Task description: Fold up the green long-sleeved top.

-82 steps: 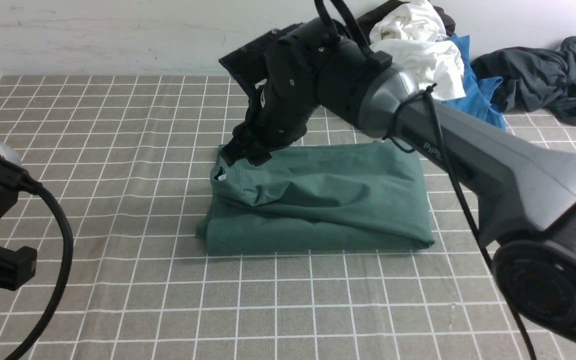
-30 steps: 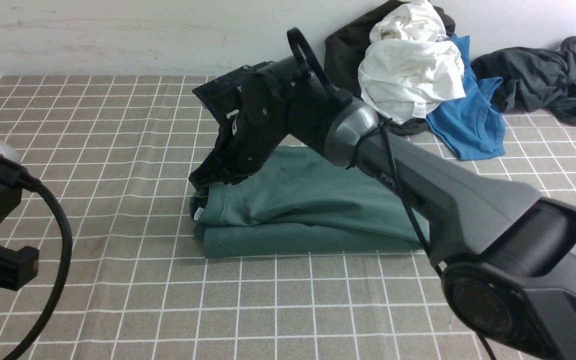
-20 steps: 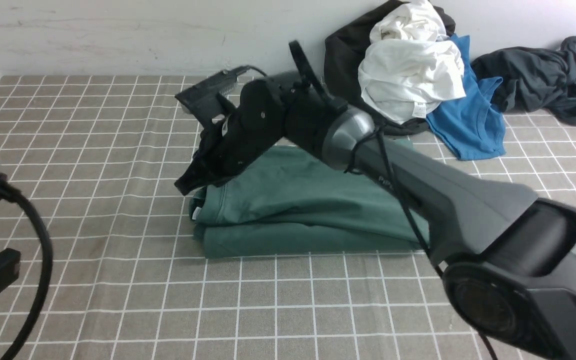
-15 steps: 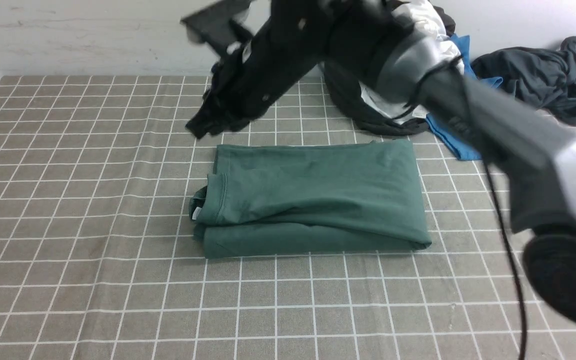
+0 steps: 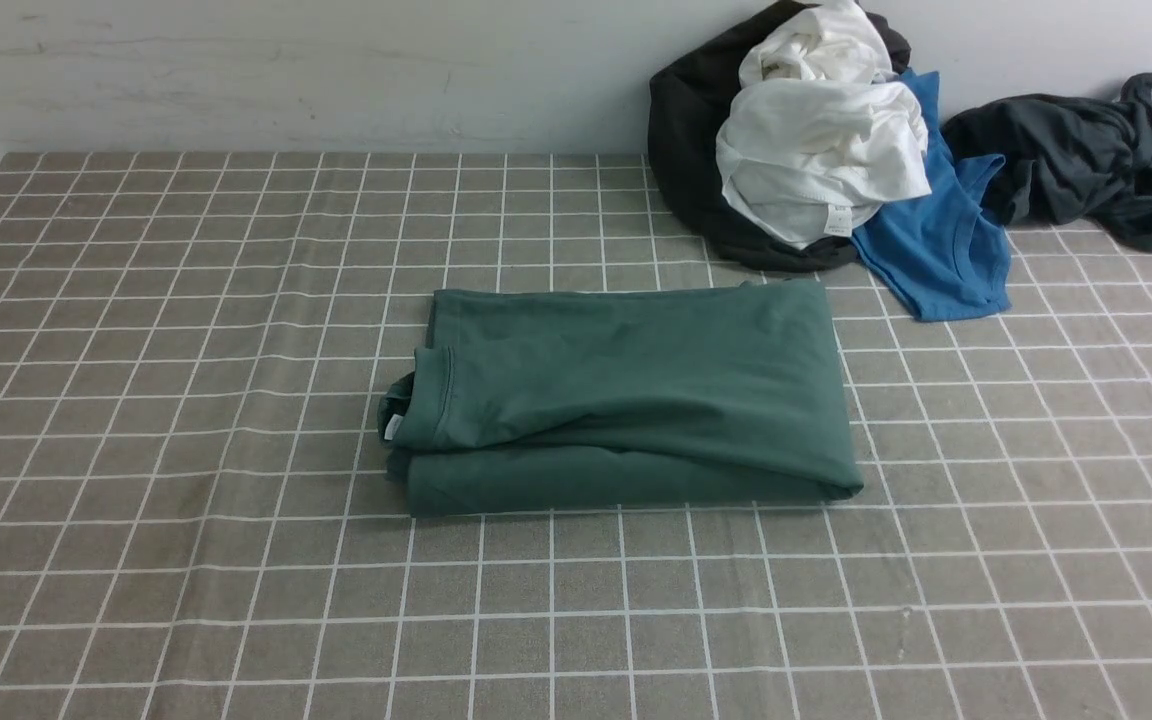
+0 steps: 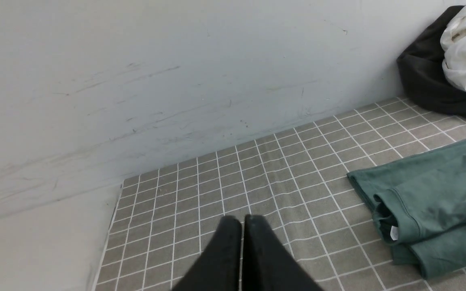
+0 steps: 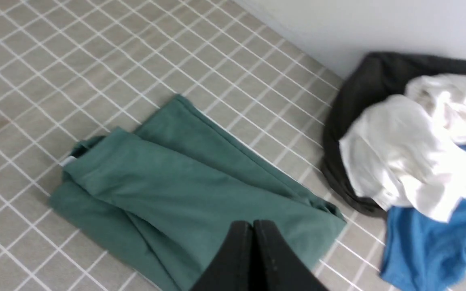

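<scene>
The green long-sleeved top [image 5: 626, 395] lies folded into a flat rectangle in the middle of the checked cloth, its ribbed collar and white label at the left end. Neither arm shows in the front view. In the left wrist view my left gripper [image 6: 242, 220] is shut and empty above bare cloth, with the green top [image 6: 431, 206] off to one side. In the right wrist view my right gripper [image 7: 253, 224] is shut and empty, high above the green top [image 7: 184, 186].
A pile of clothes sits at the back right against the wall: a black garment [image 5: 686, 150], white shirts [image 5: 816, 150] and a bright blue shirt [image 5: 936, 250]. A dark grey garment [image 5: 1086, 160] lies further right. The grey checked cloth [image 5: 236, 560] covers the table.
My right arm has lifted off the top's collar end and swung up and out of the front view. The left arm has also left that view. The folded top lies still.
</scene>
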Motion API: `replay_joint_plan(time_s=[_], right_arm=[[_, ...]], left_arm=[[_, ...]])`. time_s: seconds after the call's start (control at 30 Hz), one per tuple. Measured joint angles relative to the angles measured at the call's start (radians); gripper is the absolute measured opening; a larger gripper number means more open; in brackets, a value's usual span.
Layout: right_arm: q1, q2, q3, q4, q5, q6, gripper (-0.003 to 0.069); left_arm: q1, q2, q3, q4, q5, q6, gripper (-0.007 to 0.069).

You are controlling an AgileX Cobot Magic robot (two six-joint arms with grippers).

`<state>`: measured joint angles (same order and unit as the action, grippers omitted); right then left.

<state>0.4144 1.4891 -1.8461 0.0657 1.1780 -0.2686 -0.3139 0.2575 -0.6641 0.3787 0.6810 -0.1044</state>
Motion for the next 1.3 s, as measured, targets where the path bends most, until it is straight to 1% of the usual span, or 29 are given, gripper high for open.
replay_joint_plan(time_s=[0.1, 0.13, 0.17, 0.2, 0.23, 0.27, 0.33, 0.43, 0.47, 0.5, 0.53, 0.6, 0.67, 0.7, 0.8, 0.9, 1.0, 1.1, 1.2, 1.3], right_arm=[[-0.002, -0.217, 0.255, -0.066, -0.173, 0.081, -0.0013], [-0.002, -0.230, 0.288, -0.066, -0.185, 0.083, -0.0013], [-0.002, -0.340, 0.423, -0.066, -0.283, 0.095, -0.0013], [-0.002, -0.369, 0.440, -0.066, -0.308, 0.097, -0.0013], [-0.002, -0.482, 0.583, -0.075, -0.414, 0.099, -0.0013], [-0.002, -0.551, 0.694, -0.078, -0.483, 0.099, -0.0013], [-0.002, -0.666, 0.845, -0.079, -0.605, 0.099, -0.0013], [-0.002, -0.822, 1.148, -0.080, -0.810, 0.095, -0.0013], [-0.002, -0.829, 1.166, -0.080, -0.823, 0.095, -0.0013], [-0.002, -0.877, 1.307, -0.080, -0.913, 0.095, -0.0013], [-0.002, -0.895, 1.389, -0.080, -0.957, 0.095, -0.0013], [-0.002, -0.912, 1.465, -0.080, -1.018, 0.095, -0.0013], [-0.002, -0.923, 1.646, -0.080, -1.141, 0.095, -0.0013], [-0.002, -0.923, 1.657, -0.080, -1.148, 0.095, -0.0013], [-0.002, -0.924, 1.794, -0.080, -1.211, 0.095, -0.0013], [-0.002, -0.924, 1.862, -0.080, -1.198, 0.095, -0.0013], [-0.002, -0.929, 1.873, -0.086, -1.067, 0.091, -0.0013], [-0.001, -0.951, 1.873, -0.113, -1.019, 0.091, -0.0013], [-0.017, -1.036, 1.873, -0.125, -0.982, 0.096, -0.0013], [-0.092, -1.241, 1.873, -0.131, -0.900, 0.144, -0.0013]], left_arm=[[0.000, 0.000, 0.000, 0.000, 0.001, 0.000, -0.0008], [0.000, 0.000, 0.000, 0.000, 0.001, 0.000, -0.0008], [0.000, 0.000, 0.000, 0.000, 0.001, 0.000, -0.0008], [0.000, 0.000, 0.000, 0.000, 0.002, 0.000, -0.0008], [0.000, 0.000, 0.000, 0.000, 0.002, 0.000, -0.0008], [0.000, 0.000, 0.000, 0.000, 0.002, 0.000, -0.0008], [0.000, 0.000, 0.000, 0.000, 0.002, 0.000, -0.0008], [0.000, 0.000, 0.000, 0.000, 0.002, 0.000, -0.0008], [0.000, 0.000, 0.000, 0.000, 0.002, 0.000, -0.0008], [0.000, 0.000, 0.000, 0.000, 0.003, 0.000, -0.0008], [0.000, 0.000, 0.000, 0.000, 0.003, 0.000, -0.0008], [0.000, 0.000, 0.000, 0.000, 0.003, 0.000, -0.0008], [0.000, 0.000, 0.000, 0.000, 0.003, 0.000, -0.0008], [0.000, 0.000, 0.000, 0.000, 0.003, 0.000, -0.0008], [0.000, 0.000, 0.000, 0.000, 0.003, 0.000, -0.0008], [0.000, 0.000, 0.000, 0.000, 0.003, 0.000, -0.0008], [0.000, 0.000, 0.000, 0.000, 0.003, 0.000, -0.0008], [0.000, 0.000, 0.000, 0.000, 0.003, 0.000, -0.0008], [0.000, 0.000, 0.000, 0.000, 0.003, 0.000, -0.0008], [0.000, 0.000, 0.000, 0.000, 0.003, 0.000, -0.0008]])
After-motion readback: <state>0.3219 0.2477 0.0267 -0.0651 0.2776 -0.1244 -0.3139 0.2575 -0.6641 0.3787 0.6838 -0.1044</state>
